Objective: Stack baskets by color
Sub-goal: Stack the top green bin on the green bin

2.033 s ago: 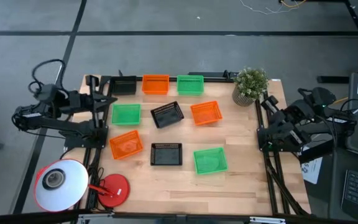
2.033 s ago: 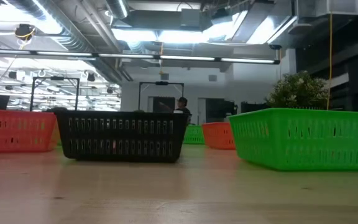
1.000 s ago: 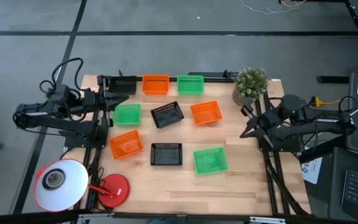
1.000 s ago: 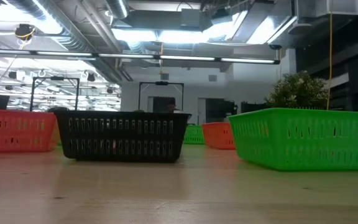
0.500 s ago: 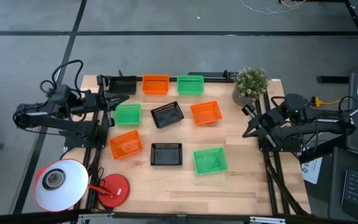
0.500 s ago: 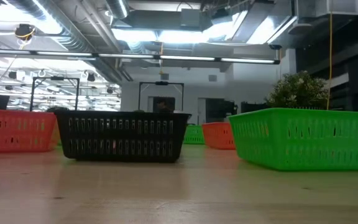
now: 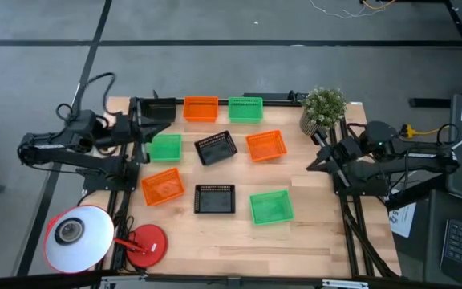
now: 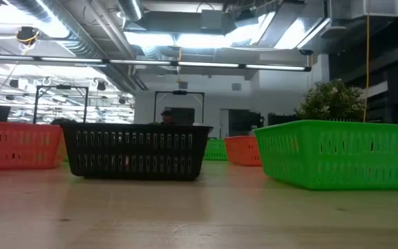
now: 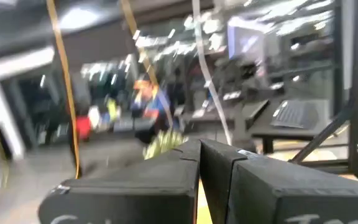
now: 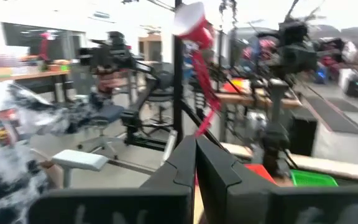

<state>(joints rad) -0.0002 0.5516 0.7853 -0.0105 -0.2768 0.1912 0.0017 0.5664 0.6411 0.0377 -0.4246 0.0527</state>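
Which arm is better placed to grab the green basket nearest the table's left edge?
Left. The left gripper, shut, sits just beside that green basket, while the right gripper is across the table near the plant.

I count nine baskets on my desk [image 7: 311, 233], all single, none stacked. Three are orange baskets [image 7: 200, 108] [image 7: 265, 145] [image 7: 163, 186]. Three are green baskets [image 7: 245, 109] [image 7: 164, 147] [image 7: 271, 206]. Three are black baskets [image 7: 159, 108] [image 7: 216, 148] [image 7: 214, 198]. From the low camera I can make out only five of them: two orange, two green and one black. There is one potted plant [image 7: 324, 108] and one lamp [image 7: 74, 235], with a white head and a red foot. I have two arms, my left arm [image 7: 62, 148] and my right arm [image 7: 391, 160], each with one pair of jaws. Beyond the desk I see one person [image 8: 166, 113].
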